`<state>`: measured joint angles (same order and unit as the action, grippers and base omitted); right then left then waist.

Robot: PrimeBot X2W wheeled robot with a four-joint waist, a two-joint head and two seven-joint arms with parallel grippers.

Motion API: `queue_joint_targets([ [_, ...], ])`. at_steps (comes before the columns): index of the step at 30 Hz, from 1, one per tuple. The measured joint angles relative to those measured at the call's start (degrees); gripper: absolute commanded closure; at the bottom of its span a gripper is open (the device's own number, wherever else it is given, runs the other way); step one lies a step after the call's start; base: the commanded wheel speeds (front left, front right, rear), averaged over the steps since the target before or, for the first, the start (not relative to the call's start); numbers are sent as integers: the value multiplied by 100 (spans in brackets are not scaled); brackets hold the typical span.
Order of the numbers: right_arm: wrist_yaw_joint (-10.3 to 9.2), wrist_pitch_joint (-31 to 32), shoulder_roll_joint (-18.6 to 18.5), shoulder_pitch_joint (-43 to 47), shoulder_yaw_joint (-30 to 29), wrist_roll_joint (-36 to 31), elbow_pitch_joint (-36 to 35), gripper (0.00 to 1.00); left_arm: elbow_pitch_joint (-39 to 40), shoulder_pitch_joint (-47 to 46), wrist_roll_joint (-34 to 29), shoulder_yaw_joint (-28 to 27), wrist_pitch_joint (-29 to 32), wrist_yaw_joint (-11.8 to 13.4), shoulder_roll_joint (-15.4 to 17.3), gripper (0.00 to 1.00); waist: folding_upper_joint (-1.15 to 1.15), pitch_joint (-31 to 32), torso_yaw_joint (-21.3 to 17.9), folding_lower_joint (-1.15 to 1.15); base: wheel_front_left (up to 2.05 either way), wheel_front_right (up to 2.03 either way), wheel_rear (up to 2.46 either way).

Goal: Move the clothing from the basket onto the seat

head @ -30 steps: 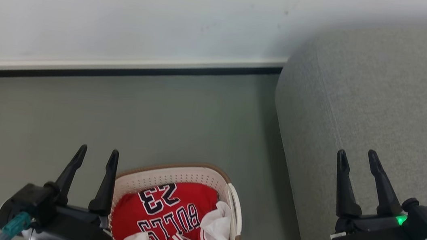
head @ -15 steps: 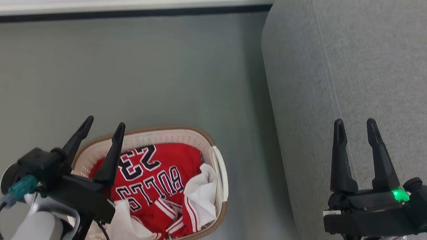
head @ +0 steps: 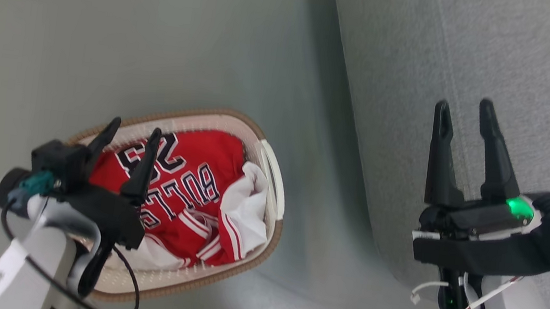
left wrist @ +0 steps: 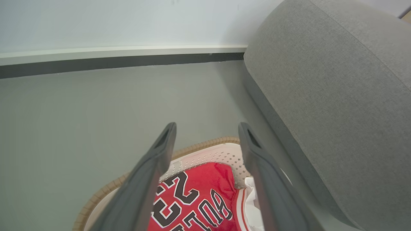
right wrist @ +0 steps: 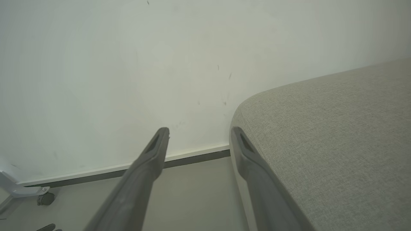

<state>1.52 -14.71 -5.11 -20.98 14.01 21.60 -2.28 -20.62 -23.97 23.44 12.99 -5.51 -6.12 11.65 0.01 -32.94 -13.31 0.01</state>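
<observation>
— First entry, the basket (head: 195, 117)?
— Cream, perforated, brown rim; stands on the grey floor (head: 59, 33); holds the clothing (head: 181, 190), red, "BULLS 23" uppermost, white lining bunched at the basket's side toward the seat.
— The seat (head: 528, 59)?
— Grey fabric, rounded edge; beside the basket, a strip of floor between them.
— Left pincer (head: 134, 129)?
— Hangs over the basket, tips above the numerals; fingers apart, gripping nothing.
— Right pincer (head: 463, 105)?
— Well apart from the basket, over the seat's edge; fingers apart, nothing between them; green lamp (head: 519, 208) lit at its base.
</observation>
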Motion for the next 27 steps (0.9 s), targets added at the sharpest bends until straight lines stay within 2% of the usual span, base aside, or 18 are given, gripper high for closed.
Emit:
queue_joint_targets([
  [12, 56, 0, 115, -480, 58, -18, -148, 0, -738, -625, -212, 255, 615, -45, 223, 0, 0, -873, -240, 0, 0, 0, 0],
  [22, 101, 0, 160, -650, 141, -47, -193, 0, -1444, -920, -189, 435, 965, -47, -64, 0, 0, -1253, -505, -1, 0, 0, 0],
  [27, 103, 0, 171, -709, 215, -87, -227, 0, -1820, -1109, -185, 471, 1195, -49, -91, 0, -1, -1392, -576, -1, 0, 0, 0],
])
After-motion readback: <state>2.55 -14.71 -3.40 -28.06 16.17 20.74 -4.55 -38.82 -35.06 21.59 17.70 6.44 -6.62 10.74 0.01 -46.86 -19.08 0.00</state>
